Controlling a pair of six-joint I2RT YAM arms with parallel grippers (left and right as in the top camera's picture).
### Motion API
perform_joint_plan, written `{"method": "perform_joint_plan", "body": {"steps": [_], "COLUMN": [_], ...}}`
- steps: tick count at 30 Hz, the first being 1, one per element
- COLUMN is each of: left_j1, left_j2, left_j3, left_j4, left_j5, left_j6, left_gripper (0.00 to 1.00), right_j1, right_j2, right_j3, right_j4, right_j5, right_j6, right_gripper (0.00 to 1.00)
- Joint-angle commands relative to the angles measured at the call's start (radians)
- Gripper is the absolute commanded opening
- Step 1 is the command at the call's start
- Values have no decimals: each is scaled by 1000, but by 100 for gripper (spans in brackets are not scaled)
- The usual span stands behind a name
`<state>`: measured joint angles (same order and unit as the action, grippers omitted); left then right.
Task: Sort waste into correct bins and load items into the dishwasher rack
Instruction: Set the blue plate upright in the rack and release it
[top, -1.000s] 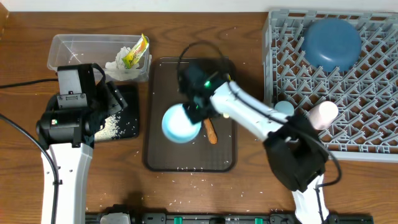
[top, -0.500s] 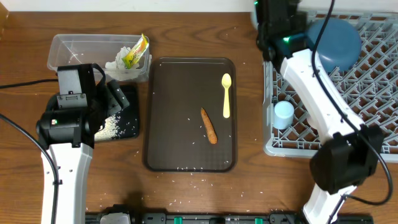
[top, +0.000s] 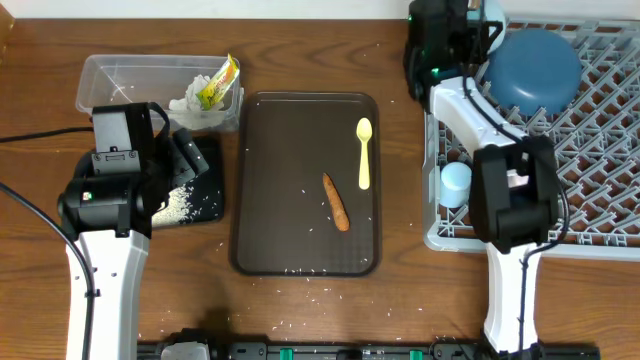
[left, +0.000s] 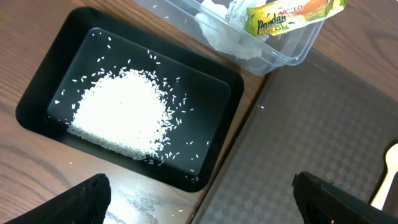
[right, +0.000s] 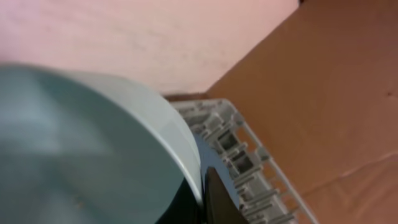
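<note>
Reaching over the dishwasher rack (top: 590, 150), the right gripper (top: 468, 28) seemingly pinches the light-blue bowl (right: 93, 143); the left gripper (left: 211, 196) hangs wide open, empty, above the black tray (left: 239, 84).

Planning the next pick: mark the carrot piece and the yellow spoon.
carrot piece (top: 336, 202), overhead view, middle of its length.
yellow spoon (top: 364, 155), overhead view, handle just below the bowl.

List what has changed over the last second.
The right gripper, shut on the light-blue bowl, carried it from above the brown tray to the far left corner of the dishwasher rack. The carrot piece, dark-blue plate, rice in the black tray and the left gripper stayed put.
</note>
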<state>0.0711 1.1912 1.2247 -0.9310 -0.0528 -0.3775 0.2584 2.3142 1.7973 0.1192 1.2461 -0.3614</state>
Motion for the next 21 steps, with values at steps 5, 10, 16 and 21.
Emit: {"method": "perform_joint_plan", "body": {"steps": [5, 10, 16, 21], "left_j1": [5, 5, 5, 5], "left_j2": [4, 4, 4, 4], "left_j3": [13, 13, 13, 13], "left_j4": [0, 0, 0, 0], "left_j5": [-12, -12, -12, -12], "left_j6": [2, 2, 2, 2], "left_gripper": [96, 96, 96, 96], "right_j1": [-13, -14, 23, 71], "right_j2": [26, 26, 26, 26], "right_j3": [6, 6, 6, 6], "right_j4": [18, 18, -134, -237], "right_j5": [81, 82, 81, 83], "right_j6": [-135, -195, -198, -186], "right_gripper": [1, 1, 1, 7]}}
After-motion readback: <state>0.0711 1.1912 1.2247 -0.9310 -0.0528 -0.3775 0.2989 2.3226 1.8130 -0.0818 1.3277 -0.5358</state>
